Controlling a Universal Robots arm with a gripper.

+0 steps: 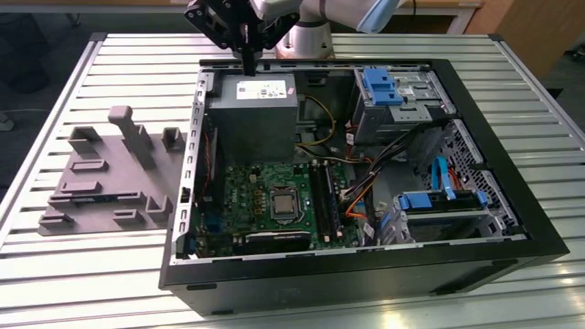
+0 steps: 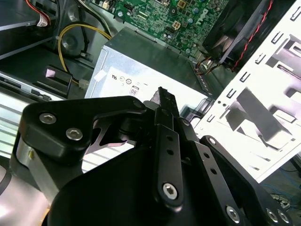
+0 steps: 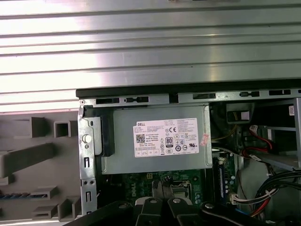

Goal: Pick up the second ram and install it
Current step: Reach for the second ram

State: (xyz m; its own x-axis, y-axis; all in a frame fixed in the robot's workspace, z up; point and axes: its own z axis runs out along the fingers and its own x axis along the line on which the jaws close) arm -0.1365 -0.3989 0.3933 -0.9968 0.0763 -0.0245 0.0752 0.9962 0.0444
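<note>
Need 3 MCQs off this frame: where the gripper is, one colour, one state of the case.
1. In the exterior view the gripper hangs over:
A. the far end of the power supply
B. the processor socket
C. the grey fixture

2. The drive brackets are:
A. red
B. blue
C. yellow

3. The computer case is:
A. shut, with its panel on
B. standing upright
C. lying open, with its insides showing

Answers:
1. A, as its tip sits above the power supply, by the case's far wall.
2. B, as the plastic brackets show bright blue.
3. C, as the motherboard is in plain sight from above.
</note>
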